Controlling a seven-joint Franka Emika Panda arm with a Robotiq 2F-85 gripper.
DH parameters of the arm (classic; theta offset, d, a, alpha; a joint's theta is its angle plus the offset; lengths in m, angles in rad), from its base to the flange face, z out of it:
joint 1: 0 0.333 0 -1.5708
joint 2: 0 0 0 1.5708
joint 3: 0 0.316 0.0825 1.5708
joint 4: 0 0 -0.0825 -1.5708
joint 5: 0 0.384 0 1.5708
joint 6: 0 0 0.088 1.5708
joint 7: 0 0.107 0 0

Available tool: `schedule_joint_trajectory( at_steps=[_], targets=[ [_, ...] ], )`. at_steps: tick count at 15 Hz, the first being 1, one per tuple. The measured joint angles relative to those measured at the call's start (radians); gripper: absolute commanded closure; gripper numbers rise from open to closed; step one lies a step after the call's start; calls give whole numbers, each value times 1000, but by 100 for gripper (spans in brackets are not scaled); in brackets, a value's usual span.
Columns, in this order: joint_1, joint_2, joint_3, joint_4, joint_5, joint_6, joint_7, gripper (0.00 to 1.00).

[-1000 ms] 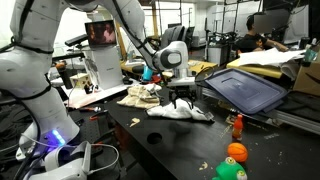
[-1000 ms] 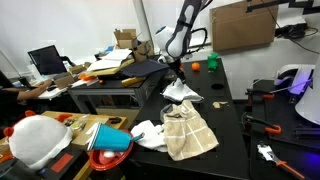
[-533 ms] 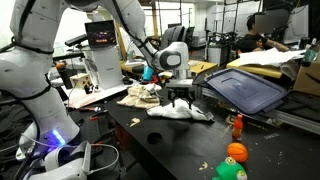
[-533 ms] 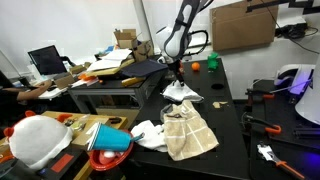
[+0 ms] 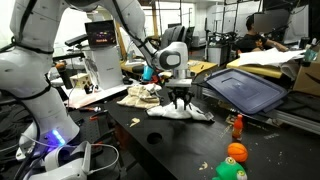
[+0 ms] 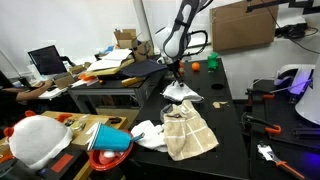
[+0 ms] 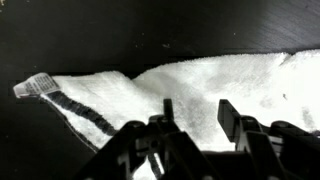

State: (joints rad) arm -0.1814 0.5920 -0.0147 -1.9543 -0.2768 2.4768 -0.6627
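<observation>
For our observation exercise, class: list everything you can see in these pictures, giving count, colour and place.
white cloth towel with a dark stripe: one, white, on the black tabletop beneath the pincer
beige checked cloth: one, beige, beside the white towel
crumpled white cloth: one, white, next to the beige cloth
small orange bottle: one, orange, upright on the tabletop
round plastic toys: two, orange and green, near the bottle
brown cardboard box: one, brown, behind the table
black tabletop: one, black, under the cloths
white robot arm: one, white, reaching over the table
pincer: one, black, low over the white towel
</observation>
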Motion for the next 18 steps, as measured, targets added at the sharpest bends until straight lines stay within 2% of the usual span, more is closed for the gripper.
schedule_joint_trajectory(
  at_steps=[3, 8, 15, 18],
  targets=[
    [1, -2, 1, 1, 3, -9, 8, 99],
    [15, -11, -10, 1, -8, 12, 80, 100],
    [74, 21, -80, 6, -121, 34, 246, 100],
    [93, 62, -112, 13, -166, 114, 318, 100]
  ],
)
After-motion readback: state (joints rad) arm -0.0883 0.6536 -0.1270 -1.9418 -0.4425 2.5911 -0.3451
